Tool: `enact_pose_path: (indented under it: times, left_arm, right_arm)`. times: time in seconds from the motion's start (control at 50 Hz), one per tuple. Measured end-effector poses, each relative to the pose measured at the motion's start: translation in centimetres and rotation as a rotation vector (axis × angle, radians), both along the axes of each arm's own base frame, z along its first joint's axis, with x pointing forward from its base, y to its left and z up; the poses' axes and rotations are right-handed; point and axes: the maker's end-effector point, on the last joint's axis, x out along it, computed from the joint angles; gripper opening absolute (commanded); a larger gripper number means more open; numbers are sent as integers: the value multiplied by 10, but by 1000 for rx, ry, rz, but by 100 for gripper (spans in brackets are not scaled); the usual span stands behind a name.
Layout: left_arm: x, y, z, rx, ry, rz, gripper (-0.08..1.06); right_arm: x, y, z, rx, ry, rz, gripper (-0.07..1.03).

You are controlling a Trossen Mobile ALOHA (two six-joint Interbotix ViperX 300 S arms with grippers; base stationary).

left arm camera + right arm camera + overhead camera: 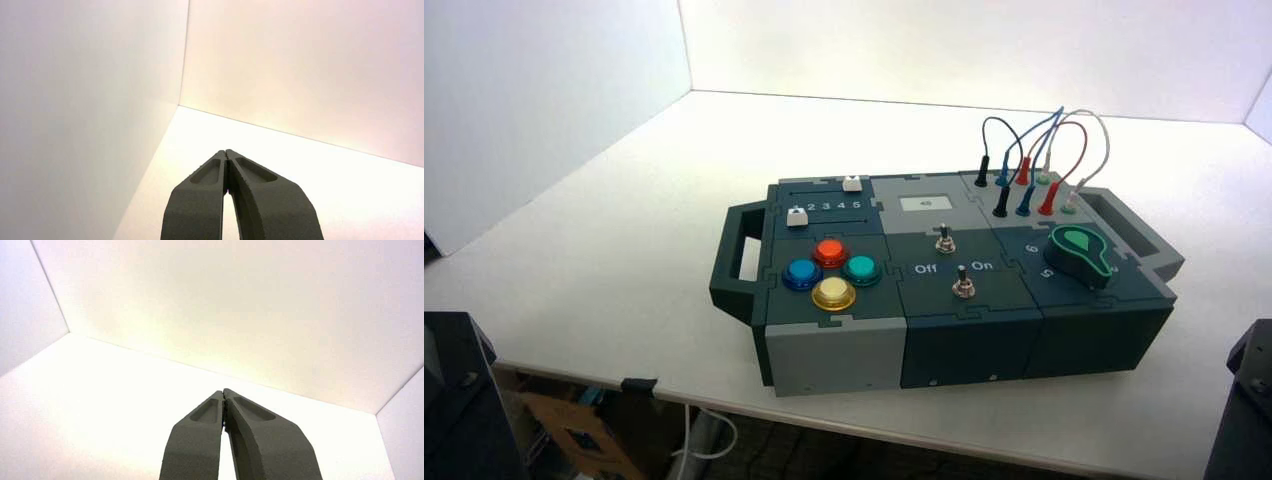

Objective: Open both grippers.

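Left claw (226, 153): we see its two fingers pressed together at the tips, with only a thin slit lower down, and nothing held between them. It hangs over bare desk (300, 165), aimed at the corner where two white walls meet.

Right claw (223, 392): the same picture, tips closed on each other and empty, pointing over bare desk towards the back wall.

Where the claws sit: in the high view we find only dark blocks of each arm, the left arm (454, 400) at the near left edge and the right arm (1246, 400) at the near right edge, both well apart from the box (944, 320).

How they will handle: we judge the fingers stiff, hard and matte, moulded with shallow hollows on their outer faces. They look neither fragile nor slippery. There is nothing for us to grasp here; the task's thing is the claws themselves, so the fingers only have to spread, and nothing stands near enough to be struck.

What the wrist views give: the finger tips and how they meet, which the high view does not show at all.

What the high view gives: the box on the desk, with coloured buttons (832, 272), two toggle switches (954, 262), a green-topped knob (1081, 254) and looped wires (1034, 165). Neither wrist view shows any of this.

Task standing: we judge it not yet begun, both claws being closed.
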Motion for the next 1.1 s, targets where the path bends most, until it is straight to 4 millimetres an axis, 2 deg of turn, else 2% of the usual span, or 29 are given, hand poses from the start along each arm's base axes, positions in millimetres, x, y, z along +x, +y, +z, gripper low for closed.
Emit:
enact_pose_path:
  times: [0.12,1.1]
  left_arm:
    - [1,0,-1,1,3,-2,-3]
    - [8,0,-13,6,40,-4,-3]
  right_arm:
    - [0,0,-5,-1,11,0,-2]
    - [-3,-1,-3,-17,5,1,-2]
